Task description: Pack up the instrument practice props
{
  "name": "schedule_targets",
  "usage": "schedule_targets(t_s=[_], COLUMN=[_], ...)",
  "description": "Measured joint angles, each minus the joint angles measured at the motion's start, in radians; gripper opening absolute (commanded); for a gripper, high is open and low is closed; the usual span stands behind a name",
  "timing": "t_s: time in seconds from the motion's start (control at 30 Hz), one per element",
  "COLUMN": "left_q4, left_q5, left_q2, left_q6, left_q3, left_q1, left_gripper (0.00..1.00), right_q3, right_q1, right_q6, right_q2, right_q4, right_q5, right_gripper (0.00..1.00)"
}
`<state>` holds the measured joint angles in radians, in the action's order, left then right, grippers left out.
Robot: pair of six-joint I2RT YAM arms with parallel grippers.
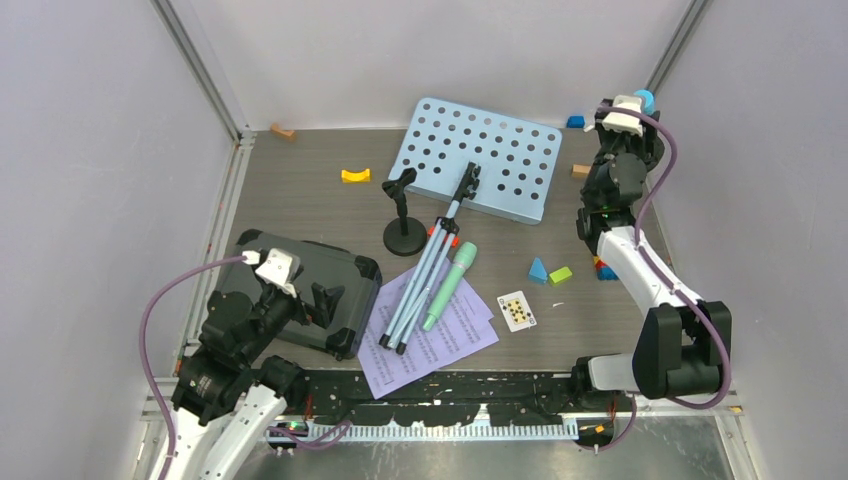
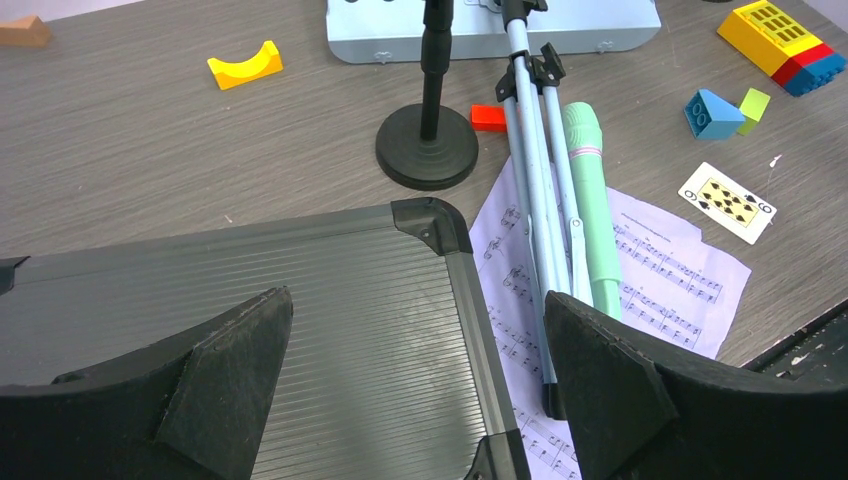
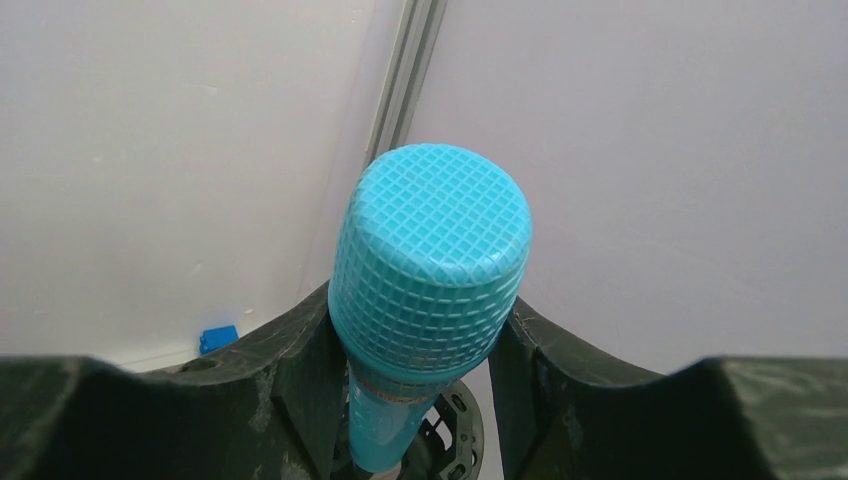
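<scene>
While the right gripper [image 3: 425, 335] stands raised at the far right corner, we find its fingers clenched on both sides of the blue mic [image 3: 430, 260], just under the meshed head, which stands clear of the fingertips. What lies beneath the mic's body we cannot tell. The left gripper [image 2: 415, 310] hangs at the near left with its jaws spread wide and nothing between them, above the right part of the dark case [image 2: 330, 300], which lies flat on the table. Just right of the case we note the lilac pages [image 1: 440, 345], spread near the table's near edge. The folded tripod legs [image 1: 420, 285] lie across the pages, and the green mic [image 1: 450, 285] lies along their right side, touching the pages, head towards the far side. The legs run up to the blue rack [image 1: 480, 155], which lies at the far centre. One mic pole [image 1: 403, 215] stands upright on its round base just left of the legs, between case and rack. Right of the pages lies a card [image 1: 517, 311], with a blue block [image 1: 538, 270] and a green block [image 1: 561, 274] beyond it. A yellow arch [image 1: 355, 175] sits far left of the pole.
</scene>
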<state>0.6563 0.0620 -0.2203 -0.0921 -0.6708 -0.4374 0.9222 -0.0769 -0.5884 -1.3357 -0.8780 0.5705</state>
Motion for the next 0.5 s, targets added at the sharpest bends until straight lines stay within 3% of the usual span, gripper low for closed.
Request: schedule_targets(t_s=[0.5], left_q4=[0.000], left_q5=[-0.002], left_q2=[0.010], left_q6=[0.000], left_q3=[0.000], left_q1=[0.000], left_gripper=[1.00], right_q3=[0.086], right_q1=[0.000], right_q6=[0.064], right_q2=[0.132], right_q4=[0.107], right_q5=[-0.001], right_gripper=[0.00])
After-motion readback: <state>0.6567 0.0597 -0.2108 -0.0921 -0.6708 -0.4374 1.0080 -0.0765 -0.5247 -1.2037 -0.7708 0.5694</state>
